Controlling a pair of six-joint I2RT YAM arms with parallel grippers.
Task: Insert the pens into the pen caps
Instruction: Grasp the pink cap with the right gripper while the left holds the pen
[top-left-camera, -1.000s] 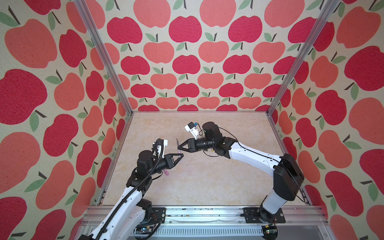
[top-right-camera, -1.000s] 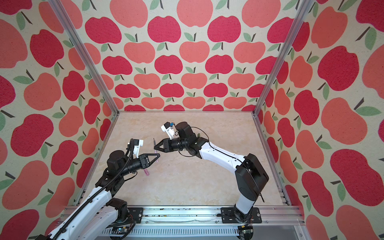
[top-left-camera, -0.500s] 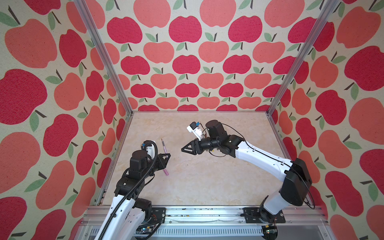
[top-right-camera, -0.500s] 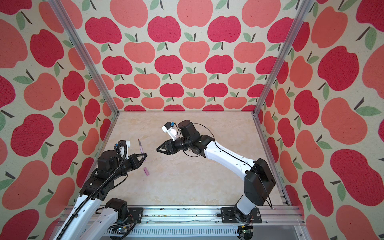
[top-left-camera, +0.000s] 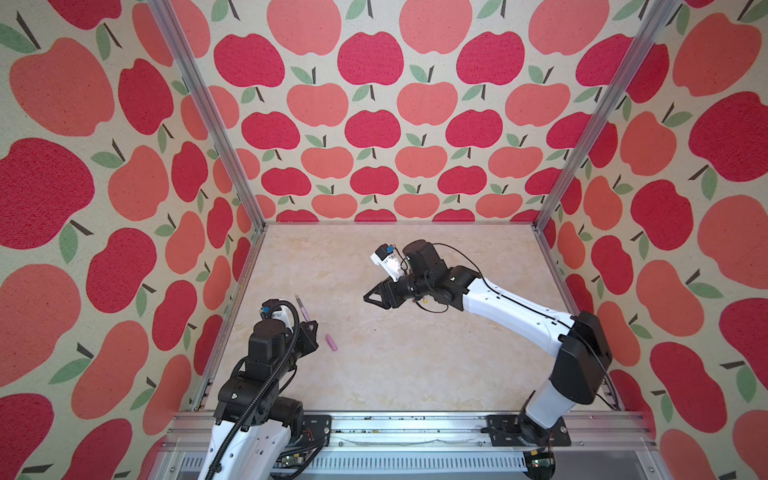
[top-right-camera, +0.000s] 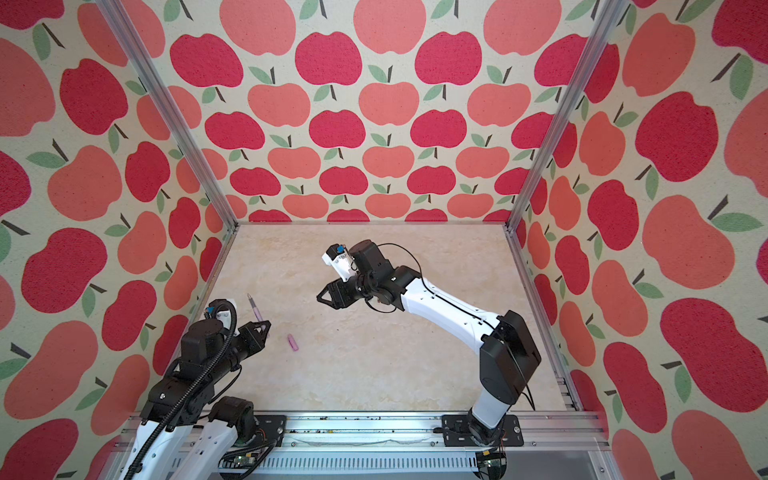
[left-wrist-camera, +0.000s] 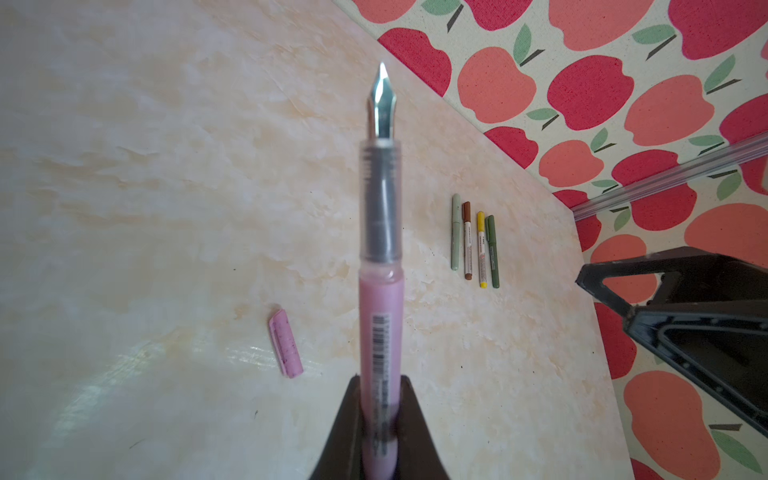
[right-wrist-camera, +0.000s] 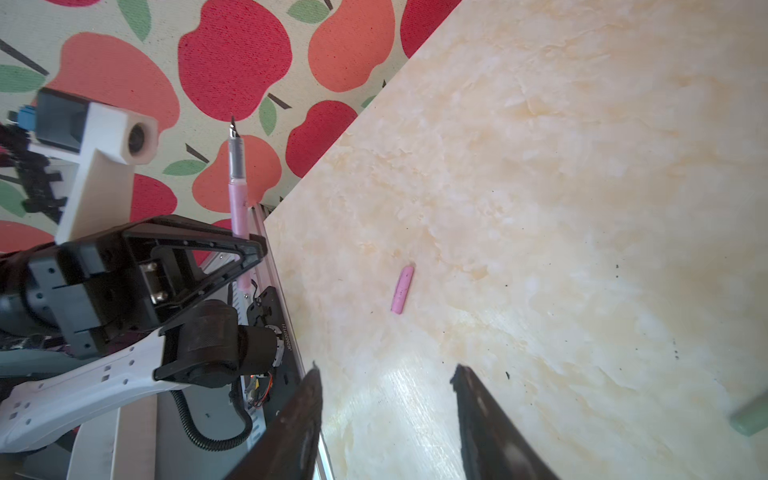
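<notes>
Four pens lie capped on the surface; remaining, the left tool pinches the pink pen, pink cap loose at its 4 o'clock, right tool spread, empty.

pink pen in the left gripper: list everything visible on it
The pink pen is uncapped: matte pink barrel with a printed barcode label, a clear ribbed grip section showing dark grey inside, and a shiny pointed metal nib. Apart from the nib it looks like plastic. The left gripper is shut on its lower barrel, and a short rear stub pokes out beyond the grip. It is held off the table, nib pointing away from the gripper. Only the gripper touches it.
</notes>
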